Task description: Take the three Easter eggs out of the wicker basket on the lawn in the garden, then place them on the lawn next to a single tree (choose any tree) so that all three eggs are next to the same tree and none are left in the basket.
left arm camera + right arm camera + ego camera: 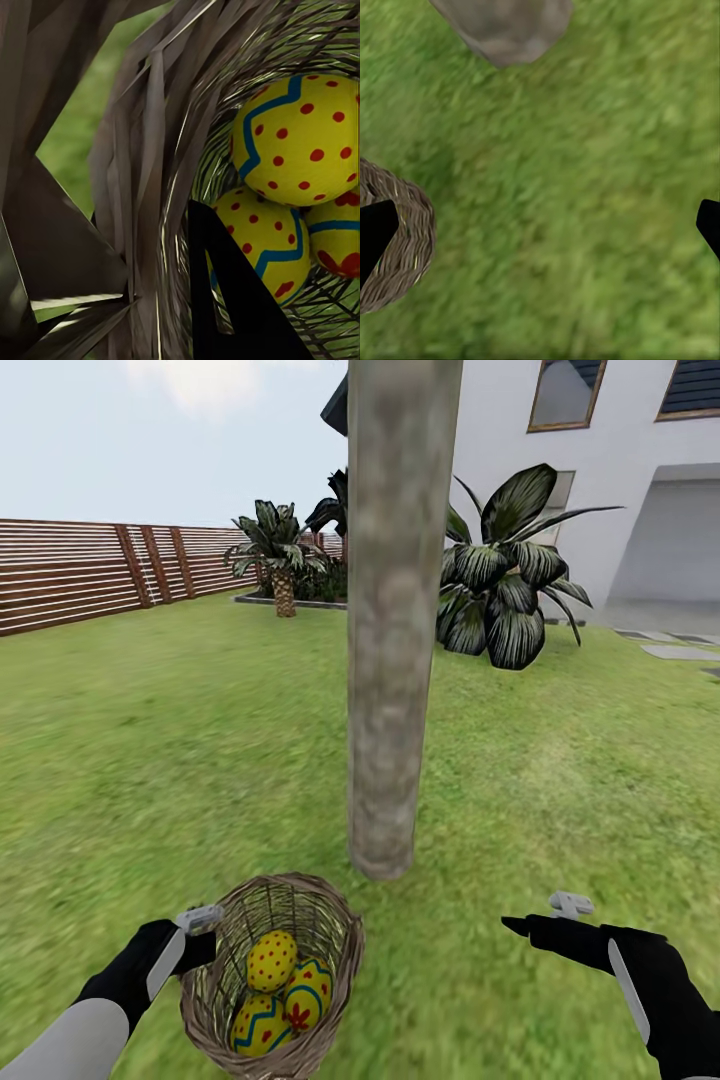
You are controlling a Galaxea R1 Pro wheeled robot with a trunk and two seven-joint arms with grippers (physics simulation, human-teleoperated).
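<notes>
Left gripper (pixel 196 932) clamped on rim of brown woven-twig wicker basket (pixel 335 920), held in front of grey mottled tree trunk (pixel 392 660). Three yellow blue-zigzag red-dotted Easter eggs (pixel 272 960) inside basket. Right gripper (pixel 540 916) spread apart, empty, above green patchy lawn (pixel 560 800). Step: unloading not begun. Next: right reaches in, takes top egg, sets it by trunk.

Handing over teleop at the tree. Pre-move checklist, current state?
1. Left hand grips basket wall: ok.
2. Three eggs in basket: ok, three visible.
3. Basket beside tree: not quite, lawn between rim and trunk base.
4. Right hand free: ok, open, empty, over lawn.
5. Right hand lined up with eggs: not ok, well off to the side.
6. Basket resting on lawn or lifted: cannot tell.
</notes>
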